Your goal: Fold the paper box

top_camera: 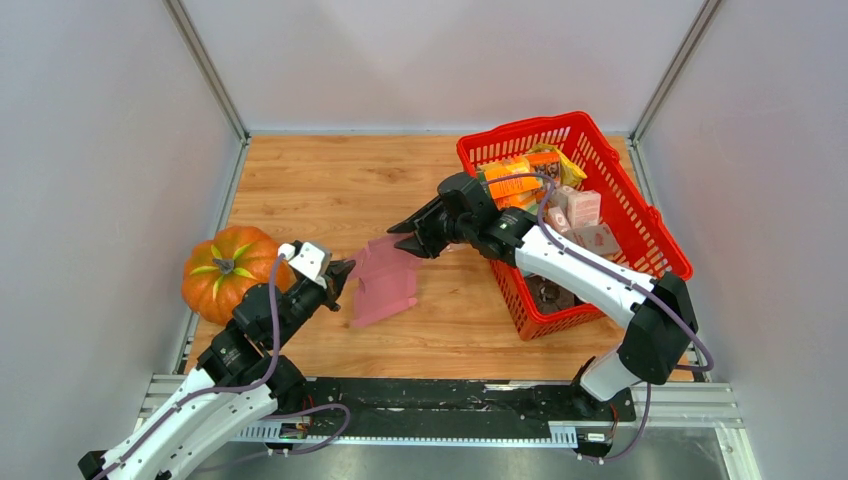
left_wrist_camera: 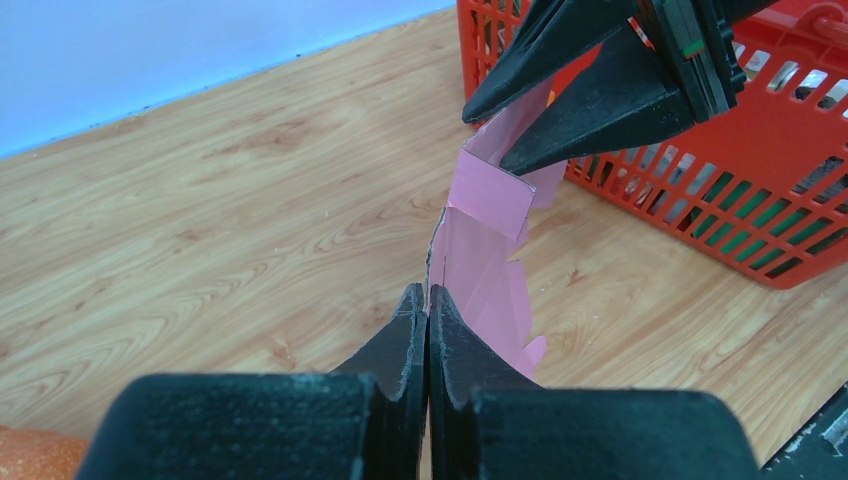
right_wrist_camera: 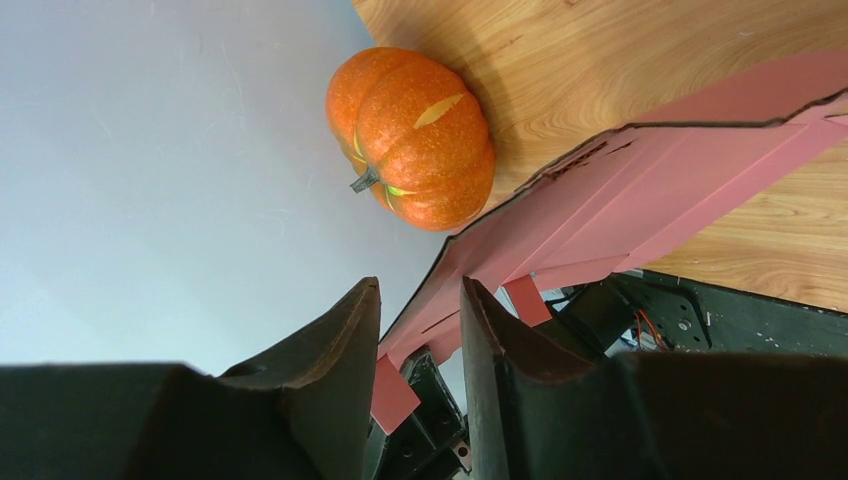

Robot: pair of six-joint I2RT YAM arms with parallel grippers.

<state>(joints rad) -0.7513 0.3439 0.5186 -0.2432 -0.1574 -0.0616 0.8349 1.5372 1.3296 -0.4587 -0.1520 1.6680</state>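
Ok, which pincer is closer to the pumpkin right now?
Left. The left pincer is beside the pumpkin, pinching the pink box; the right pincer is past the box, by the basket.

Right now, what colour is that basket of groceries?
The basket is bright red, clearest in the top external view.

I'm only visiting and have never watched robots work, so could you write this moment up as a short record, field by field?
job: folding the paper box, a pink cardboard sheet with flaps
sheet state: partly bent, spanning between the two hands
left hand: shut, pinching the sheet's near edge
right hand: fingers apart, one on either side of the sheet's far flap
pumpkin: on the table's left side, apart from the sheet
red basket: on the right, with groceries inside
table: wood
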